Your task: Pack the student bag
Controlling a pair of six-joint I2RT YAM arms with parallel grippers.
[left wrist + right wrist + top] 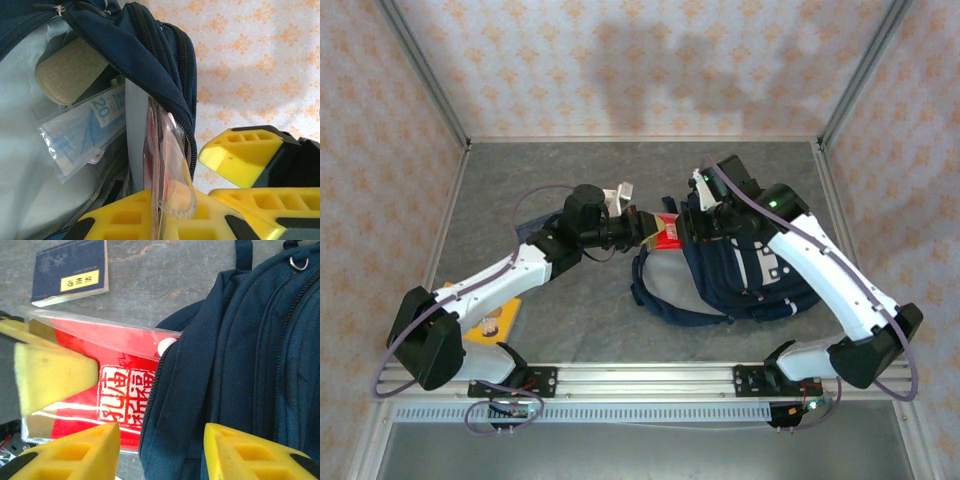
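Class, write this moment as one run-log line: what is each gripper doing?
left gripper: shut on red packet | right gripper: part open at backpack edge | red packet: partly inside backpack opening

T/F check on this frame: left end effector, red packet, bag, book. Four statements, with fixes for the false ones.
1. The left end effector is shut on the red packet. True.
2. The student bag is zipped closed. False: it is open, with a tan case visible inside.
3. The red packet sits fully inside the bag. False: most of it is outside the rim.
4. A navy book lies on the table, outside the bag. True.
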